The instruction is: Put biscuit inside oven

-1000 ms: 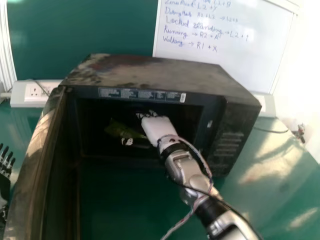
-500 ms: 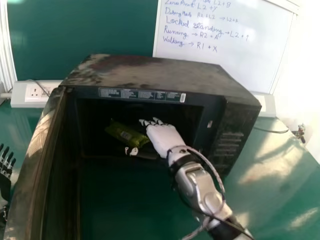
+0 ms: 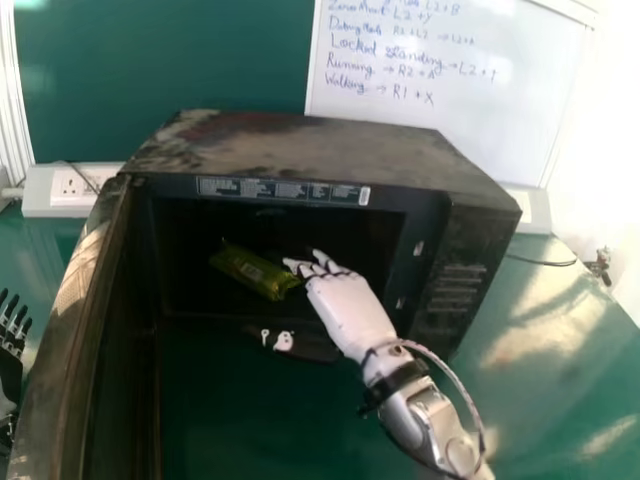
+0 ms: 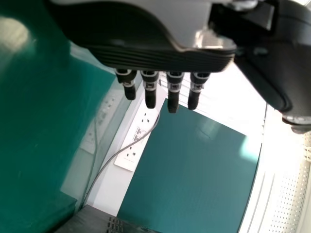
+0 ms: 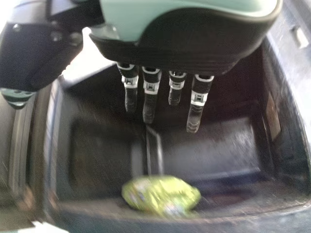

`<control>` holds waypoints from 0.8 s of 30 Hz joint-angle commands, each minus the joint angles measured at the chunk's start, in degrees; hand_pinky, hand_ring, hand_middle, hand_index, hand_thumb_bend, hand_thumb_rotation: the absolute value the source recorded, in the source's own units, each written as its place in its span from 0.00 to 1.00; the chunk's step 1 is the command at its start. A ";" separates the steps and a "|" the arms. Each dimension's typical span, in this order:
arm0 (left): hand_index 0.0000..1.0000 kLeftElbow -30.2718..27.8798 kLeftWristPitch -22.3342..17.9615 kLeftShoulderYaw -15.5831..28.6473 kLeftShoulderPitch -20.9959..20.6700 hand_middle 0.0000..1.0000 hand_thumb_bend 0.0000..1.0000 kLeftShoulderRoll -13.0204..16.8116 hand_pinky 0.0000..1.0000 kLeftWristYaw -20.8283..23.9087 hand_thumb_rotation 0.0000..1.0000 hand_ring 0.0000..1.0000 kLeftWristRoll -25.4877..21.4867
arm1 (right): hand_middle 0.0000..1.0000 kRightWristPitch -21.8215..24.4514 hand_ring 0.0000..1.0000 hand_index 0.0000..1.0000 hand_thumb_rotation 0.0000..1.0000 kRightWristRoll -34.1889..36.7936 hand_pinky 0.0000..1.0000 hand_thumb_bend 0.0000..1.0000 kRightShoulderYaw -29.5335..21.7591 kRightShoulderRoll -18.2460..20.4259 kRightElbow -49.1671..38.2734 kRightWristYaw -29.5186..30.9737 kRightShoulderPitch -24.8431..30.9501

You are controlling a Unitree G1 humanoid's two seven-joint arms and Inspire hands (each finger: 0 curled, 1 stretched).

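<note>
The biscuit, in a yellow-green wrapper (image 3: 254,272), lies on the floor of the dark oven (image 3: 310,150), near its opening. My right hand (image 3: 345,305) is at the oven's mouth, right of the packet and apart from it, fingers straight and holding nothing. In the right wrist view the same wrapper (image 5: 161,195) rests in the cavity, with a gap between it and my right hand (image 5: 184,43). At the head view's left edge, my left hand (image 3: 10,345) is idle, its fingers straight.
The oven door (image 3: 75,330) stands wide open on the left, reaching toward the front. Green table surface (image 3: 540,320) lies right of the oven. A wall socket strip (image 3: 70,188) and a whiteboard (image 3: 450,90) are behind.
My right hand has drawn back out of the oven, toward the front and right, leaving the packet inside and more fully in sight. The left hand has stayed still.
</note>
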 commanded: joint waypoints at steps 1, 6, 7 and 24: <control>0.97 2.12 0.16 -0.62 1.61 0.94 0.21 -2.69 0.99 -0.02 0.00 0.92 -0.24 | 0.84 -2.24 0.81 0.90 0.88 1.50 0.73 1.00 -1.73 0.14 -1.10 -2.44 1.95; 0.97 1.85 -0.02 -0.75 1.83 0.94 0.21 -2.78 0.99 0.06 0.00 0.92 -0.05 | 0.82 -6.65 0.80 0.89 0.87 3.24 0.72 1.00 -4.06 0.02 -2.20 -5.40 5.49; 0.97 1.73 -0.01 -0.77 1.88 0.94 0.21 -2.82 0.99 0.13 0.00 0.92 -0.03 | 0.82 -7.36 0.80 0.88 0.87 3.61 0.72 1.00 -4.50 -0.02 -2.42 -5.67 6.15; 0.98 0.91 0.87 -0.73 2.08 0.94 0.22 -2.52 1.00 0.78 0.00 0.93 -0.18 | 0.79 -12.15 0.78 0.88 0.85 8.66 0.67 1.00 -11.44 0.87 -5.35 -6.49 15.46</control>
